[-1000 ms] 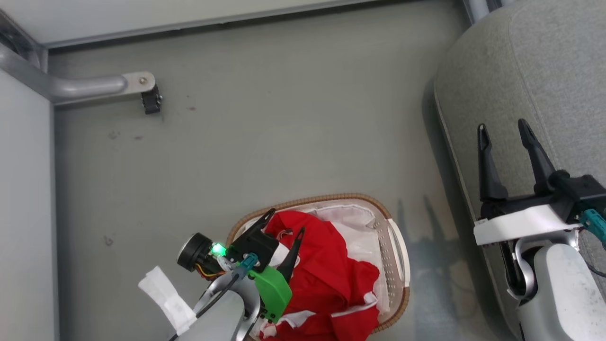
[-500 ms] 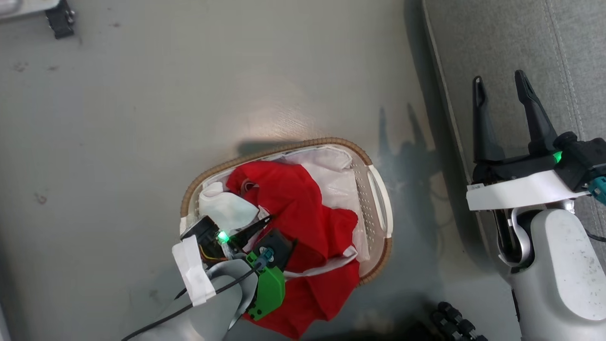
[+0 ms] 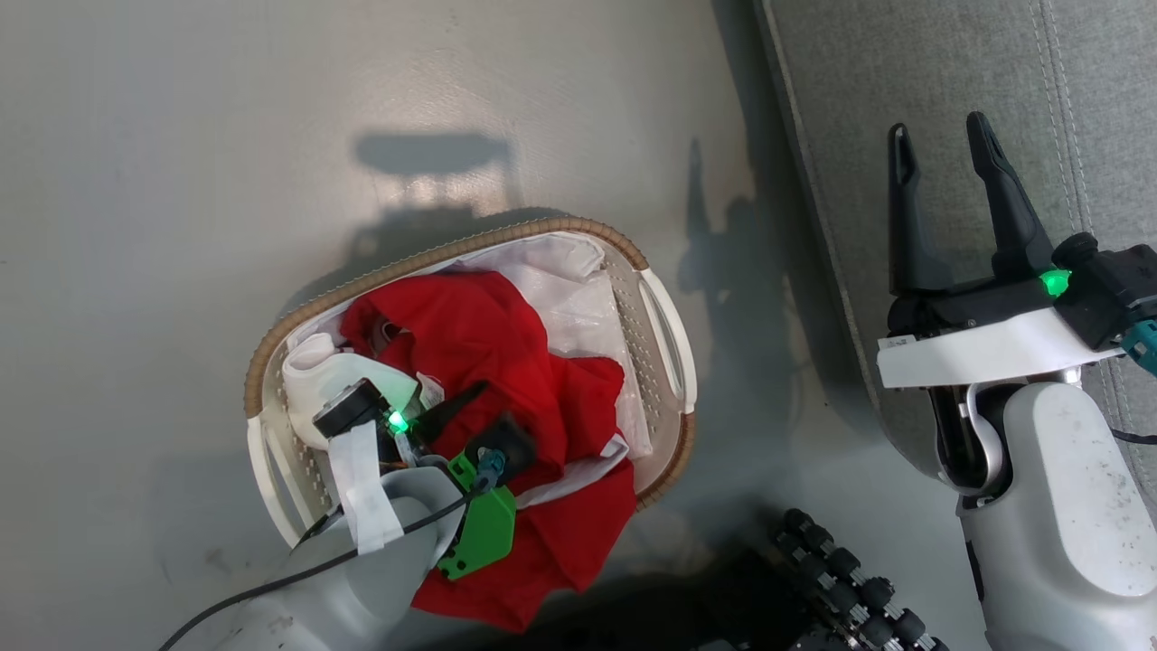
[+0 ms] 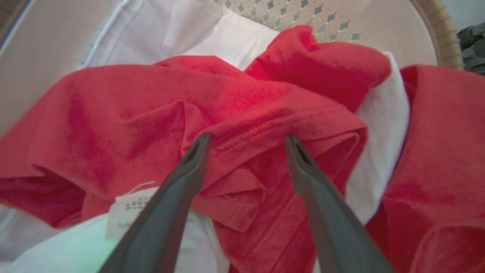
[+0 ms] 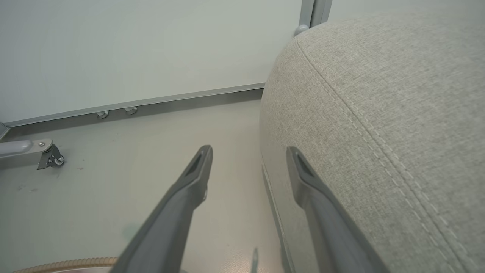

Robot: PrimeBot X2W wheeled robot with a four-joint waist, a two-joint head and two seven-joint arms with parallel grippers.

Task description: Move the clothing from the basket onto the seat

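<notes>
The basket [image 3: 434,258], oval and white with a brown woven rim, stands on the floor left of the seat [image 3: 904,54]. Bright red clothing [image 3: 506,362] is heaped inside it, and one part hangs over the near rim. My left gripper [image 3: 488,407] reaches down into the basket. In the left wrist view this gripper [image 4: 247,139] is open, its fingertips resting on a stitched fold of the clothing [image 4: 235,94], near a small white label [image 4: 129,206]. My right gripper [image 3: 936,127] is open and empty above the seat's front edge. The right wrist view has that gripper [image 5: 249,149] beside the seat [image 5: 379,94].
White cloth lies in the basket beside its perforated wall [image 4: 341,22]. Black rollers of my base [image 3: 841,570] lie just right of the basket's near end. A metal leg with a caster [image 5: 49,157] stands by the far wall's baseboard [image 5: 151,102].
The head camera has tilted down, so the whole picture shifted. My left gripper has sunk from above the basket's left part onto the red clothing, still open. The right gripper has sunk too.
</notes>
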